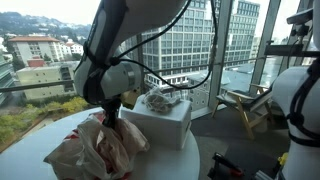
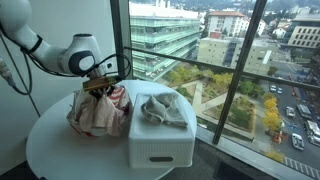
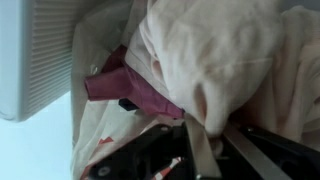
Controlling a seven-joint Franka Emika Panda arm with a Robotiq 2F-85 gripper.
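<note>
Cloth pile (image 2: 92,115) nr white bin (image 2: 160,145): jaws nearly closed, pinching fabric at pile's top.

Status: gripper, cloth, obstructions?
Gripper shut on cloth pile, pile on round table. White bin close alongside, grey cloth on it.

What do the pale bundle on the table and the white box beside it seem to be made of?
The pale bundle looks like soft fabric, matte, cream with maroon parts: it folds and wrinkles loosely. The white box seems to be moulded plastic, finely ribbed: stiff flat walls, rounded corners and a handle slot.
</note>
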